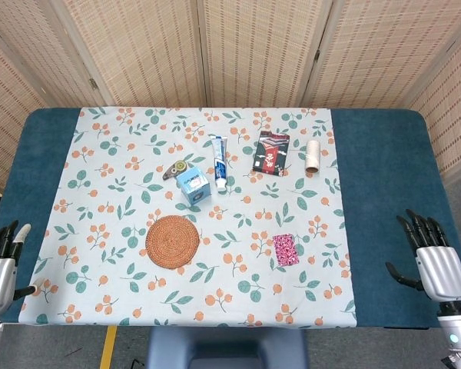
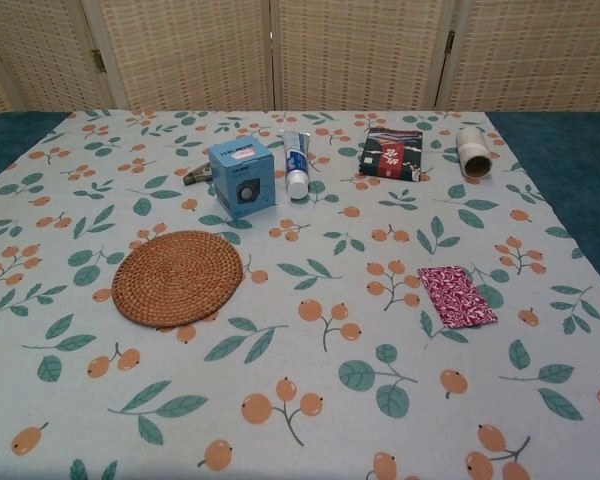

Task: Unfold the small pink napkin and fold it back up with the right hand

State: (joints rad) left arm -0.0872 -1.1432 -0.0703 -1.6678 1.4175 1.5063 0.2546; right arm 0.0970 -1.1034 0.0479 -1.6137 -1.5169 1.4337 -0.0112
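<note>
The small pink napkin [image 1: 285, 250] [image 2: 457, 296] lies folded flat on the floral tablecloth, right of centre near the front. My right hand [image 1: 430, 260] hovers at the table's right front corner, fingers spread and empty, well to the right of the napkin. My left hand [image 1: 0, 257] sits at the left front corner, fingers apart, holding nothing. Neither hand shows in the chest view.
A round woven coaster [image 1: 172, 241] lies left of the napkin. Behind it stand a blue box [image 1: 193, 184], a toothpaste tube [image 1: 219, 161], a dark patterned packet [image 1: 270, 152] and a paper roll [image 1: 313, 156]. The blue table edge [image 1: 384, 200] borders the cloth.
</note>
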